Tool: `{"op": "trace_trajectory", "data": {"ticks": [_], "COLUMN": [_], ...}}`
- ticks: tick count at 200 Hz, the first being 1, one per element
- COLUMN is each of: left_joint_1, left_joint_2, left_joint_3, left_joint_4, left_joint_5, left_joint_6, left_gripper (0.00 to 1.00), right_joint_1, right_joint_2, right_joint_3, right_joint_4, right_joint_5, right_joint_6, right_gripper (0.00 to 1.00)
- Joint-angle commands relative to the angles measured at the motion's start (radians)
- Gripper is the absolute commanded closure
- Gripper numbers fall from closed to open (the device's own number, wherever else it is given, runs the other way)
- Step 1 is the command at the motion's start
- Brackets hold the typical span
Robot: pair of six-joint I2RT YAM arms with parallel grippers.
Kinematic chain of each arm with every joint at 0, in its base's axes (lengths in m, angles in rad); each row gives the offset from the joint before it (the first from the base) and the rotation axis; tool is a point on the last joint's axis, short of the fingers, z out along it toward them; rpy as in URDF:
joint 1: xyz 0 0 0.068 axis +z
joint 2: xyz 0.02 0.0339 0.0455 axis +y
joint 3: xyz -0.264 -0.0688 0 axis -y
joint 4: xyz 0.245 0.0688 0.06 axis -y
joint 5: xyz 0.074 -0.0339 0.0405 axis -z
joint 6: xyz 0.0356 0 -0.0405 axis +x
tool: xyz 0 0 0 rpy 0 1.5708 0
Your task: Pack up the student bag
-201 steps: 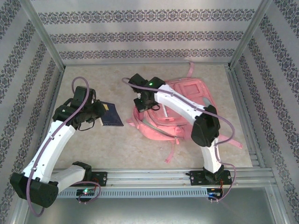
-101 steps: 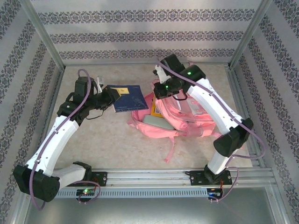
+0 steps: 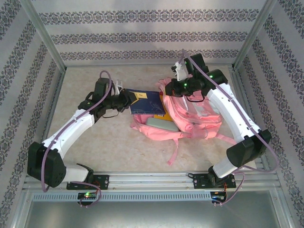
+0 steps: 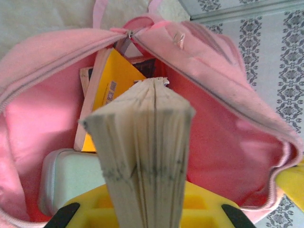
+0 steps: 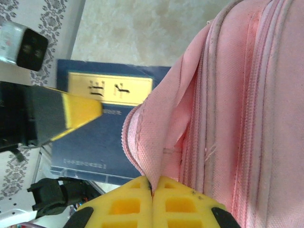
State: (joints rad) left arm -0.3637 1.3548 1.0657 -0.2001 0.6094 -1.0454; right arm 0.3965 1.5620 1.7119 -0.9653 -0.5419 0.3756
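Left side: the table [image 3: 95, 147] is lying bare between the patterned left wall [image 3: 28, 71] and the left arm, giving open room there and along the near rail [image 3: 152, 178].

Left arm: it is reaching across toward the centre. The left fingers [image 4: 202, 209] are standing narrowly apart and clamping a thick blue book [image 3: 148, 100] between the yellow pads. The book is being held flat and clear of the table, with its far end sitting at the bag's mouth.

Centre to right: the student bag [image 3: 194, 118] is lying on the table right of centre, with its opening facing the left arm. Inside the mouth, a yellow book [image 4: 116, 80] is leaning upright and a pale case [image 4: 71, 178] is lying beside it at the lower lip.

Right arm: it is arching over the bag from the right. The right fingers [image 5: 183, 204] are pressed together, pinching the pink rim of the opening and holding it raised.

Right side: a pink strap [image 3: 175, 152] is trailing toward the near rail. A strip of bare table is separating the bag from the right wall [image 3: 280, 71].
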Motion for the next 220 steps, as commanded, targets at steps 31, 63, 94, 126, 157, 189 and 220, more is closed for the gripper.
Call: {"op": "trace_trajectory", "data": {"ticks": [31, 63, 94, 126, 157, 189, 220], "left_joint_1": [-0.074, -0.106, -0.145, -0.193, -0.235, -0.260, -0.284], "left_joint_2": [0.109, 0.206, 0.326, 0.464, 0.584, 0.676, 0.745], "left_joint_3": [0.004, 0.036, 0.093, 0.152, 0.209, 0.242, 0.297], "left_joint_4": [0.212, 0.312, 0.430, 0.561, 0.665, 0.747, 0.761], "left_joint_5": [-0.017, -0.049, -0.076, -0.084, -0.096, -0.126, -0.129], "left_joint_6": [-0.034, -0.048, -0.089, -0.164, -0.220, -0.269, -0.288], "left_gripper": [1.00, 1.00, 1.00, 1.00, 1.00, 1.00, 0.99], "right_joint_1": [-0.003, -0.004, -0.005, -0.008, -0.008, -0.008, -0.001], "right_joint_2": [-0.072, -0.084, -0.086, -0.076, -0.069, -0.066, -0.064], "right_joint_3": [0.001, -0.021, -0.038, -0.049, -0.067, -0.099, -0.135], "right_joint_4": [0.140, 0.194, 0.226, 0.243, 0.276, 0.315, 0.366], "right_joint_5": [-0.118, -0.140, -0.144, -0.150, -0.151, -0.160, -0.174], "right_joint_6": [0.051, 0.089, 0.111, 0.123, 0.134, 0.154, 0.183], "right_gripper": [1.00, 1.00, 1.00, 1.00, 1.00, 1.00, 1.00]}}
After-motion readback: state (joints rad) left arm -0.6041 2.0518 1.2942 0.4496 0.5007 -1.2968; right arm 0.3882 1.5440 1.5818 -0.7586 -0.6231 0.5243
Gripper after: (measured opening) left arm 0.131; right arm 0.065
